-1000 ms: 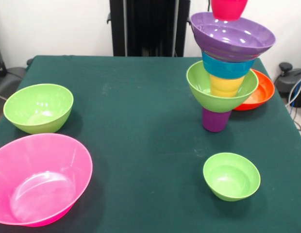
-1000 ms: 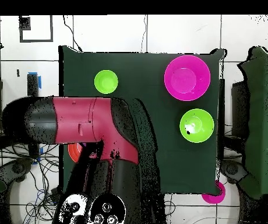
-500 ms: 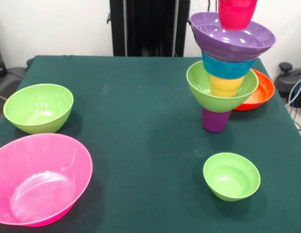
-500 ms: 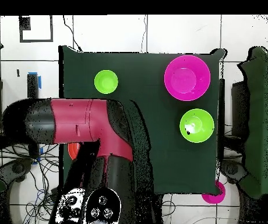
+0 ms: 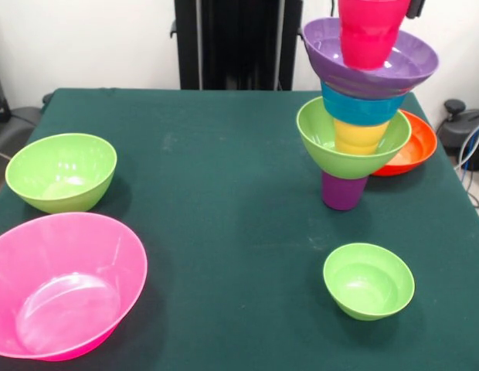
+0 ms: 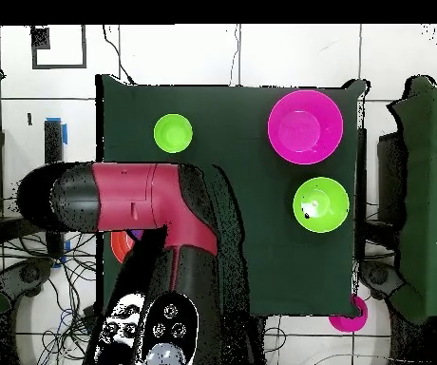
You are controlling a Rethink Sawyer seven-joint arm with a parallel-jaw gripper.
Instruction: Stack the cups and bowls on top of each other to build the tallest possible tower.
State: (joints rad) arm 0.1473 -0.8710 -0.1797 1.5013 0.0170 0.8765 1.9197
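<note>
Surface [image 5: 224, 193] of dark green cloth carries everything. Large hot pink plastic bowl [image 5: 62, 284] sits at the front view's near left, a lime green bowl [image 5: 62, 171] behind it. Tower [image 5: 359, 131] stands far right: purple cup base [image 5: 344, 192], green bowl, yellow cup, blue bowl, wide purple bowl [image 5: 371, 58], red cup [image 5: 369, 31] lowered into it (jaws cut off above; grip cannot be told). Small lime green bowl [image 5: 368, 280] sits nearer, apart.

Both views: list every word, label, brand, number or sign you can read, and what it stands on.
None readable: the cups and bowls, such as the pink bowl, the tower and the table bear no print.
Arm: no lettering shows.
</note>
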